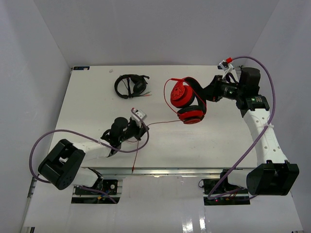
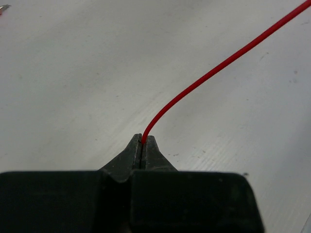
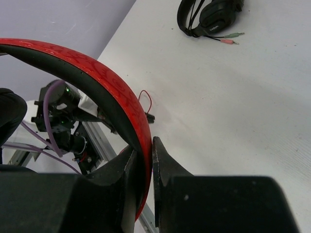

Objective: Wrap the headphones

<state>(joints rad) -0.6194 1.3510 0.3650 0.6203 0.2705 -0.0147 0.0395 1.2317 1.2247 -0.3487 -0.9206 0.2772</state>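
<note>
The red headphones [image 1: 187,99] are held above the right middle of the table, their two round earcups stacked one above the other. My right gripper [image 1: 208,92] is shut on their red headband [image 3: 121,104], which passes between the jaws in the right wrist view. The thin red cable [image 1: 163,122] runs left from the lower earcup to my left gripper [image 1: 144,125]. My left gripper [image 2: 143,141] is shut on the cable [image 2: 218,68], which leaves the fingertips and curves up to the right. A further length of cable [image 1: 135,156] hangs down to the table's front edge.
The black headphones [image 1: 131,85] lie at the back left of the table, also showing in the right wrist view [image 3: 209,17] with pink and green plugs. White walls stand round the table. Purple robot cables loop beside both arms.
</note>
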